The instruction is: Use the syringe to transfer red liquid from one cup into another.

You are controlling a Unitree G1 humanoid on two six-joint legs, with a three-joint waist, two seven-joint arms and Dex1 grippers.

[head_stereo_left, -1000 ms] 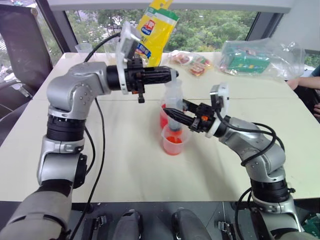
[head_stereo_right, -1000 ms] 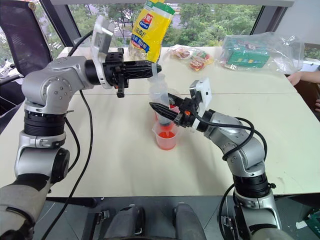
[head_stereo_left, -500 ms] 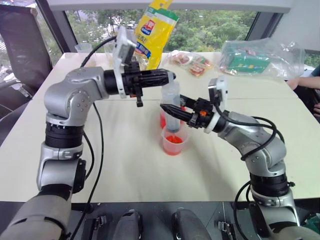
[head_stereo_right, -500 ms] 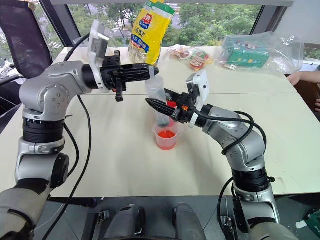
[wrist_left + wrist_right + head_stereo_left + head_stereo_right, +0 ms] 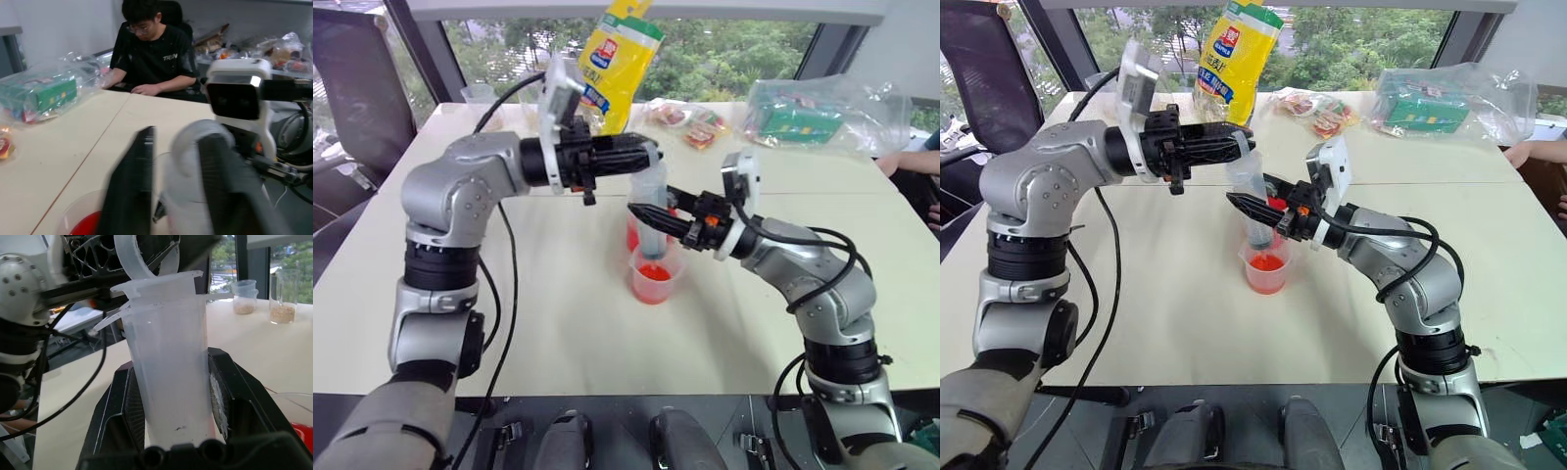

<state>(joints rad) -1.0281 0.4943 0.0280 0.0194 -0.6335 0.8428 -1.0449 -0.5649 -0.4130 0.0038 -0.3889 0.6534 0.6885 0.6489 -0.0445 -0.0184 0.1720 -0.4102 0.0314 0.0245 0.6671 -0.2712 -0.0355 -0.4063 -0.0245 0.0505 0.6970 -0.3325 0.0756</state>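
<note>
**A:** Pale table (image 5: pixel 558 323) by a window, trees outside, snack bags along the far edge, and a person in a dark shirt (image 5: pixel 151 54) sitting at the right side. Where is the syringe?

**B:** The syringe (image 5: pixel 651 211) stands upright between the right gripper's (image 5: pixel 651 213) fingers, which are clamped on its barrel. Its tip points down into the shorter cup (image 5: pixel 653 277) just beneath the jaws; there is red liquid (image 5: pixel 652 273) low in that cup.

**A:** And the left gripper?

**B:** The left gripper (image 5: pixel 641 154) reaches in level, just above the right one, with its jaws partly open on either side of the plunger's white top (image 5: pixel 146 257). I can't tell whether they touch it. The taller cup (image 5: pixel 634 227) sits just behind the right jaws, with red showing in it too.

**A:** So what makes a clean discharge?

**B:** My judgement: keep the barrel vertical and the tip inside the rim, then press the plunger straight down its axis (a slanted push could tilt the barrel in the grip). Go slowly, since a splash would land on bare tabletop.
</note>
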